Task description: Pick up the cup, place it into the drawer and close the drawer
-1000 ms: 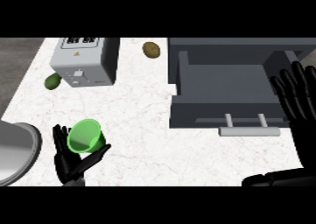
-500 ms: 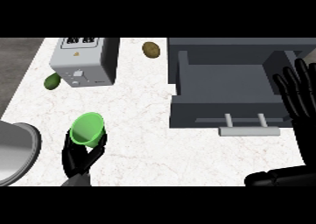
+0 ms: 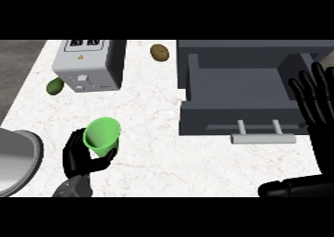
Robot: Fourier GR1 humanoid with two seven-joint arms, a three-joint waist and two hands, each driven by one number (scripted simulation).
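Now left hand [image 3: 84, 159] grips green cup [image 3: 102, 135].

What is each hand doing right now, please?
Left hand: closed around the green cup.
Right hand: open, fingers straight, holding nothing.

A single view looks steeply down from the robot's head onto the white marbled worktop [image 3: 162, 134], facing away from the body, so that the left hand [image 3: 84, 159] enters from the lower edge and the right hand [image 3: 323, 106] stands along the right edge. It sits near enough that the worktop fills most of the picture, with the toaster [image 3: 87, 65] and a brown potato [image 3: 159, 52] at the far end near the top, the open grey drawer [image 3: 241, 88] at upper right and a rounded grey metal object cut off at lower left. No second view is given, so no part of the scene is shared.
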